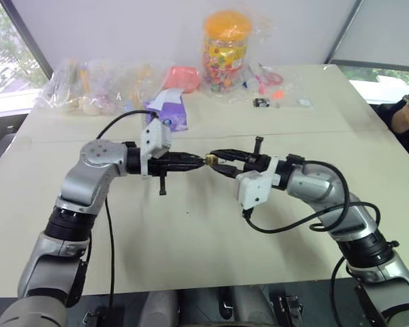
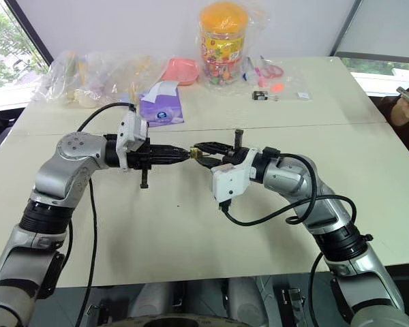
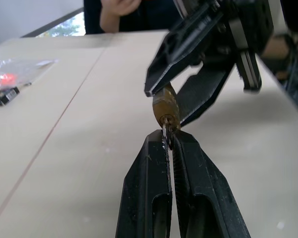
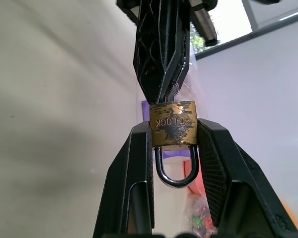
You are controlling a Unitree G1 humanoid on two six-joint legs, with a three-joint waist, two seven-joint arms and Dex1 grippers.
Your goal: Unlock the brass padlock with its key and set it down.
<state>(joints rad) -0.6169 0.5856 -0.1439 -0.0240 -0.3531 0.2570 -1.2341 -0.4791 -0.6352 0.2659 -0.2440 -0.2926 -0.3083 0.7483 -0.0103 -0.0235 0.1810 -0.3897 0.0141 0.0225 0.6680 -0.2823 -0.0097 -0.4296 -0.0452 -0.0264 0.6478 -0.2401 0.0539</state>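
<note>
Two tools meeting, right wrist view revealing brass padlock (image 4: 173, 124) shackle

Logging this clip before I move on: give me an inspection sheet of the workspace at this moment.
Surface: pale table, seam across the middle.
Job's things: brass padlock held above the table, shackle closed; key inserted in its base.
Clutter: candy jar, clear bags, purple packet, pink dish, small black-and-silver object along the far edge.
Grippers: right claw shut on the padlock; left claw shut on the key.
Cables: black cable looping off each forearm.
Surroundings: windows, person at the right edge.
</note>
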